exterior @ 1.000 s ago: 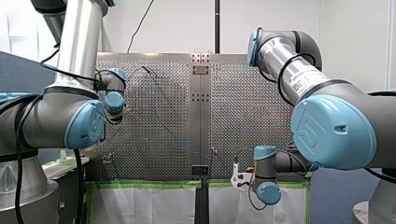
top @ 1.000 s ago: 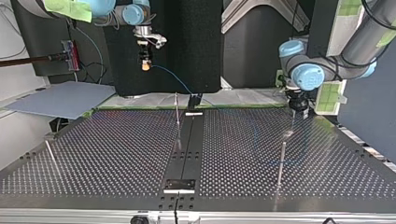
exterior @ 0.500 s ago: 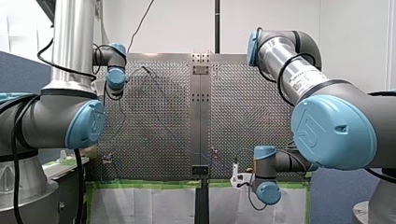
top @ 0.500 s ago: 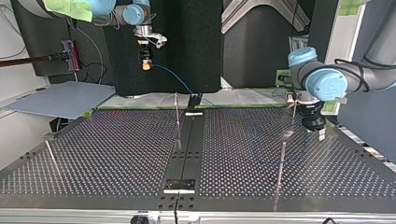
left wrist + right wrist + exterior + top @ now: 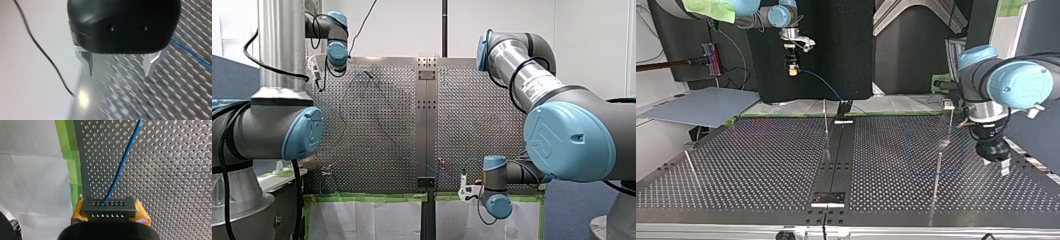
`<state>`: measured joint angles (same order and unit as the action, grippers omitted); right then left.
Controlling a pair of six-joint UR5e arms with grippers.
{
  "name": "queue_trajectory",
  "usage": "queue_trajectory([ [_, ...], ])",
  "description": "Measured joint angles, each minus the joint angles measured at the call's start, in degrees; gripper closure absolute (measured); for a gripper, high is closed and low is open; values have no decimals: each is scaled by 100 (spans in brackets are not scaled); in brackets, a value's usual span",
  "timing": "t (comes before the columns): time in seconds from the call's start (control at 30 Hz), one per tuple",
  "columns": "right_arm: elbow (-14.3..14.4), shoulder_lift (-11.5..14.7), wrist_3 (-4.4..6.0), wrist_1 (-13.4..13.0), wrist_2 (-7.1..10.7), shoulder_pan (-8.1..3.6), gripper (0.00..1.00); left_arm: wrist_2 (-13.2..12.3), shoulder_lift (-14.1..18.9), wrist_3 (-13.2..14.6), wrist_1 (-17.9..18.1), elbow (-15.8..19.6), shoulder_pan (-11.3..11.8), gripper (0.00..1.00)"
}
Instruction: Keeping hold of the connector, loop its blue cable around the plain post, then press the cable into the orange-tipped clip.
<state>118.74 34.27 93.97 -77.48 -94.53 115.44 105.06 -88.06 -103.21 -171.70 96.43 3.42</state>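
Surface: perforated metal surface [image 5: 761, 165], split by a dark centre rail [image 5: 836, 155], with green tape [image 5: 72, 170] along one edge and a white wall behind.
Right jaws: pressed onto the connector [image 5: 108, 206], a yellow pad [image 5: 141, 214] against each end. In the top view they hang off the surface's far edge, at about 11 o'clock.
Blue cable [image 5: 122, 162]: leaves the connector's face straight ahead over the holes. In the top view it drops toward the rail's far end at 12 o'clock.
Left jaws: spread, with nothing between the metal fingers [image 5: 151, 65]. They are raised well above the surface at about 3 o'clock in the top view, and a stretch of the cable lies below them.
Posts: a thin plain post [image 5: 937, 172] stands at about 4 o'clock in the top view, near the left jaws. A small upright with a reddish tip [image 5: 440, 161], likely the clip, sits just beside the rail at 6 o'clock in the front view.
Done: the connector is held, and the cable is looped around the plain post.
Left: no cable shows in the clip, so I judge that step not yet done. The cable's course on the surface is faint.
Writing: a white label [image 5: 539, 85] with dark print on my right arm's tube, too small to read.
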Motion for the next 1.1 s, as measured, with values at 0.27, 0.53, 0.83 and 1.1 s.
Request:
queue_trajectory([
  [0.27,-10,-1,0,3,3,1,100,-438,444,56,-446,-444,-220,0],
  [0.53,-12,-2,-2,4,11,1,100,-314,896,206,-896,-896,-604,0],
  [0.83,-32,-2,-22,62,12,6,100,114,1334,554,-1335,-1019,-1040,0],
  [1.1,-33,-2,-42,106,12,22,100,547,1504,546,-1768,-613,-1473,0],
])
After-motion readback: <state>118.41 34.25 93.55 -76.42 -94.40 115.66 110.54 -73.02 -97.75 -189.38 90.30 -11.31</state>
